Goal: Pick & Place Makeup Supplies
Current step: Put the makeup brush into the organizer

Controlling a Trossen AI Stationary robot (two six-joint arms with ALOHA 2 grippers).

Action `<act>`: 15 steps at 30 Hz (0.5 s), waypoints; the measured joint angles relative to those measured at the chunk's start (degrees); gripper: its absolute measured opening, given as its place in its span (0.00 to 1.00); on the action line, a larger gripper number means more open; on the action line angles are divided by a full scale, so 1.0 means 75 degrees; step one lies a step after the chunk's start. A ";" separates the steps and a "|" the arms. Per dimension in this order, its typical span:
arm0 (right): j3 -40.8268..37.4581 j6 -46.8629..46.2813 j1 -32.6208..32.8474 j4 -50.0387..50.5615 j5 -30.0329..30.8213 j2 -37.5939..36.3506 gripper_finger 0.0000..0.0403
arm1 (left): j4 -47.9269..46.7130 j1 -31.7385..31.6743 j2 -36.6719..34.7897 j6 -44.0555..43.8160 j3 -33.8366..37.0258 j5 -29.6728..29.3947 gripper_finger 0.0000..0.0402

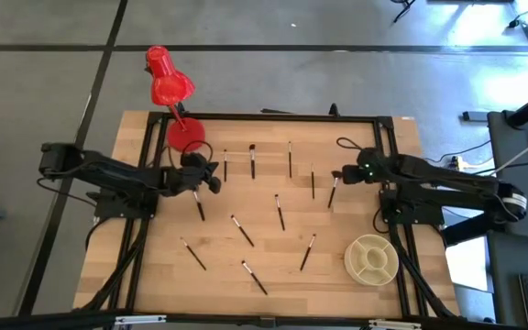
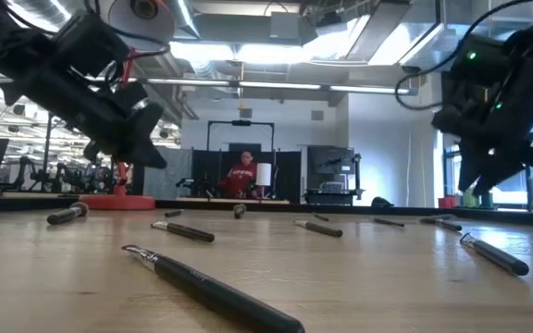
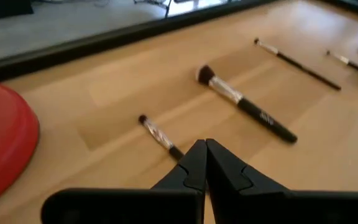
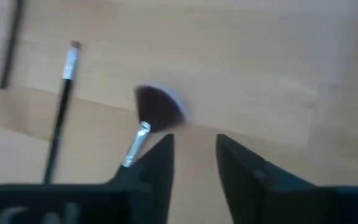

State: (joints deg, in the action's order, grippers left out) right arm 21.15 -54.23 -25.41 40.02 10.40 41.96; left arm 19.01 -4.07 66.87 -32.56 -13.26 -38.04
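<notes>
Several thin dark makeup brushes with lighter tips lie flat and scattered on the wooden table (image 1: 264, 266), among them one at the middle (image 1: 280, 213) and one near the front (image 1: 254, 277). My left gripper (image 1: 213, 177) is shut and empty and hovers above the table at the left; in its wrist view (image 3: 204, 149) a small brush (image 3: 159, 134) lies just beyond the fingertips. My right gripper (image 1: 340, 175) is open a little and hovers over a fan-tipped brush (image 4: 156, 107). That brush's ferrule (image 4: 135, 144) shows beside one finger (image 4: 160, 155).
A round cream divided tray (image 1: 372, 258) stands at the near right. A red desk lamp (image 1: 168, 82) with a round red base (image 1: 184, 135) stands at the far left; the base also shows in the left wrist view (image 3: 2, 143). A black frame edges the table. A person sits far behind.
</notes>
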 joint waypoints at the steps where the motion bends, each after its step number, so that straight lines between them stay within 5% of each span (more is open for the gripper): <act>1: 0.0000 -0.0126 0.0000 -0.0025 -0.0002 0.0153 0.37 | -0.0001 0.0056 0.0096 -0.0054 0.0000 -0.0002 0.01; 8: -0.0009 -0.0515 0.0000 -0.1019 -0.0204 0.1179 0.54 | 0.0009 0.0389 0.0287 -0.0104 0.0000 -0.0393 0.04; 15: -0.0011 -0.0561 0.0000 -0.1851 -0.0325 0.2507 0.53 | 0.0031 0.0483 0.0271 -0.0451 0.0000 -0.0595 0.21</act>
State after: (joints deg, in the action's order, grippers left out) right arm 21.06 -58.43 -25.41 26.14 7.96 60.76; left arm 19.24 -0.45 68.90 -35.94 -13.26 -42.50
